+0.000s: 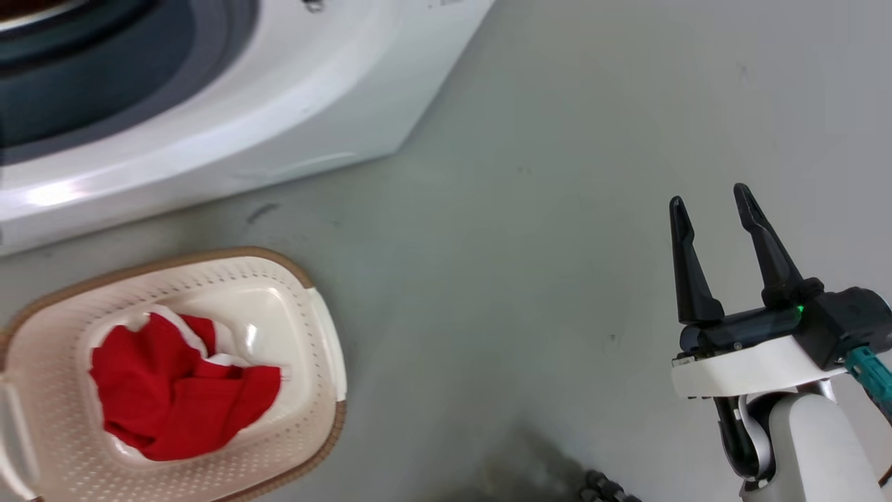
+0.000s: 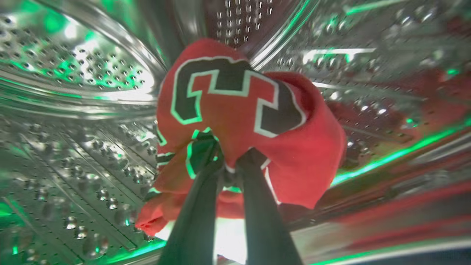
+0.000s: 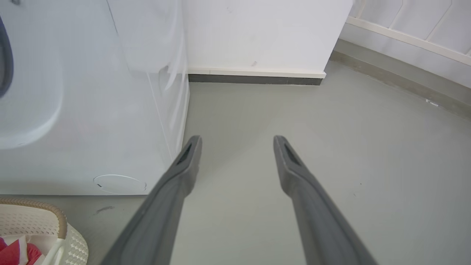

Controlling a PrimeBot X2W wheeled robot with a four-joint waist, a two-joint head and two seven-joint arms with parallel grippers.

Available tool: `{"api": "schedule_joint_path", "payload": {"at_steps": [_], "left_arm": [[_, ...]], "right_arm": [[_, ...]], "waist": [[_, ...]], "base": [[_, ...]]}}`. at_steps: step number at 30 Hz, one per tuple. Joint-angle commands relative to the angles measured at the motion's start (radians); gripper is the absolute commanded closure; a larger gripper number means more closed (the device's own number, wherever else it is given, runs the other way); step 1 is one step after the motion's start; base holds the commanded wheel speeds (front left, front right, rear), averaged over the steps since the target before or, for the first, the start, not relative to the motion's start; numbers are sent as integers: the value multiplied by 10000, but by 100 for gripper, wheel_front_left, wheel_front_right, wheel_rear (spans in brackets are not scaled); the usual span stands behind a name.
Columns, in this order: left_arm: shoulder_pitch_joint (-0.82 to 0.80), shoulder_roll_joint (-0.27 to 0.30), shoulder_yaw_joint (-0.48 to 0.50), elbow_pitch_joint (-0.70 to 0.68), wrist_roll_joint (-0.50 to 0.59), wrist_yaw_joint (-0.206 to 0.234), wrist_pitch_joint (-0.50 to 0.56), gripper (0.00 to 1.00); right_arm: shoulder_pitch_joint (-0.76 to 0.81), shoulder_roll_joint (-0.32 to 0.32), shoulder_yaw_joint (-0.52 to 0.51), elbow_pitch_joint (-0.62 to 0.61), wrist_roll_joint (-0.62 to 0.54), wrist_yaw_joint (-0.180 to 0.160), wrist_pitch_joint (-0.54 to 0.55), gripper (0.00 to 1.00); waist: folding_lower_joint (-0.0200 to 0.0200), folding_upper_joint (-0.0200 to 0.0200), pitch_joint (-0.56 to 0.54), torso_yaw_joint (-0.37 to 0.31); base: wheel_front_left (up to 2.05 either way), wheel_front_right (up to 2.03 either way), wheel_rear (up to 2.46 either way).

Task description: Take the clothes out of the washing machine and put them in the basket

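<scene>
Pinching the red jersey [image 2: 239,121] inside the drum [image 2: 73,66] was the left gripper [image 2: 232,158]; the right gripper [image 1: 709,195] hung spread wide.

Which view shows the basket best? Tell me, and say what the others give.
Head view: the basket lies nearly whole, red clothes inside. Right wrist view catches a corner of its rim; left wrist view looks into the drum.

We find the basket [image 1: 317,411] on the floor [image 1: 523,244] before the washing machine [image 1: 313,90], one garment [image 1: 174,397] in it; the jersey [image 2: 239,121] lies inside the drum [image 2: 73,73], our right claw [image 1: 709,196] off to the basket's right.
</scene>
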Motion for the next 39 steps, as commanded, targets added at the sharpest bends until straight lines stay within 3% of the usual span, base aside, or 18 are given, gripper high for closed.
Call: {"api": "schedule_joint_path", "payload": {"at_steps": [1,12,16,24,31,39], "left_arm": [[427,-103,29,-7,-123,-42,-402,100],[2823,-925,-110,-160,-301,-58,-3682,100],[3820,-1258,-170,-521,-200,133,-4443,100],[5852,-1692,289,-2830,42,621,-4624,100],[7900,-1905,582,-5202,-13,680,-4620,100],[10056,-1935,-116,-7146,-402,674,-3603,100]], "right_arm": [[60,2,-47,27,-60,-10,-20,0],[518,-1,-292,279,-686,-10,-20,0],[771,-1,-330,332,-905,-10,-20,0],[1089,-1,-404,488,-1171,-10,-20,0],[1303,-1,-442,580,-1253,-10,-20,0],[1241,1,-474,490,-1325,-10,-20,0]], "waist": [[0,0,-621,477],[0,0,-2320,1458],[0,0,-2931,1848],[0,0,-3778,2582],[0,0,-4239,3028],[0,0,-3861,3330]], "base": [[0,0,0],[0,0,0],[0,0,0],[0,0,0],[0,0,0],[0,0,0]]}}
